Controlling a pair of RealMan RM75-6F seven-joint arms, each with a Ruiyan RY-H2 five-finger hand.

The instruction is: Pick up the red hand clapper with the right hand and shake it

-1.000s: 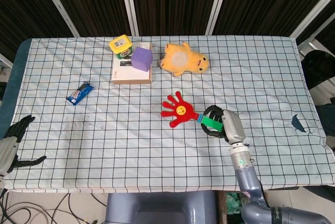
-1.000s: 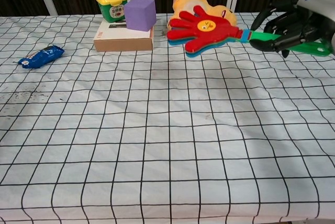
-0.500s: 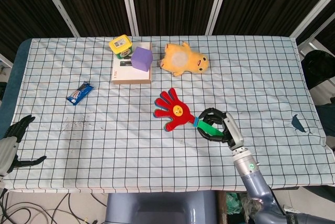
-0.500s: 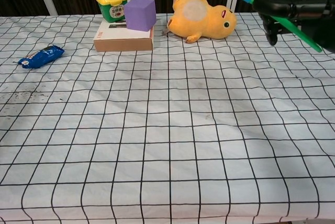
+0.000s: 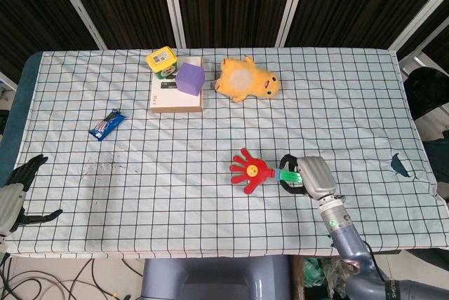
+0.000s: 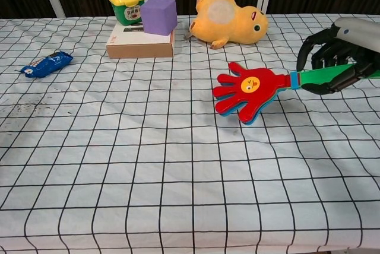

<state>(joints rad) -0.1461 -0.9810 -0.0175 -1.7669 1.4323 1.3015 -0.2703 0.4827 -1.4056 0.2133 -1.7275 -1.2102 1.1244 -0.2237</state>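
Note:
The red hand clapper point(image 5: 251, 171) point(image 6: 249, 88) has a red hand-shaped head with a yellow smiley and a green handle. My right hand point(image 5: 309, 176) point(image 6: 343, 55) grips that green handle near the table's front right, with the head pointing left above the checked cloth. In the chest view blue and green layers show under the red one. My left hand point(image 5: 17, 193) rests off the table's front left corner, fingers apart, holding nothing; the chest view does not show it.
At the back stand a yellow plush toy point(image 5: 245, 80), a purple cube point(image 5: 189, 78) on a flat box point(image 5: 175, 95), and a yellow-lidded green tub point(image 5: 161, 59). A blue snack packet point(image 5: 106, 125) lies at the left. The checked table point(image 5: 210, 195) stretches far behind my right hand.
The clapper swung up and left half a second ago, then came down lower and to the right, still held by my right hand. The left hand has not moved.

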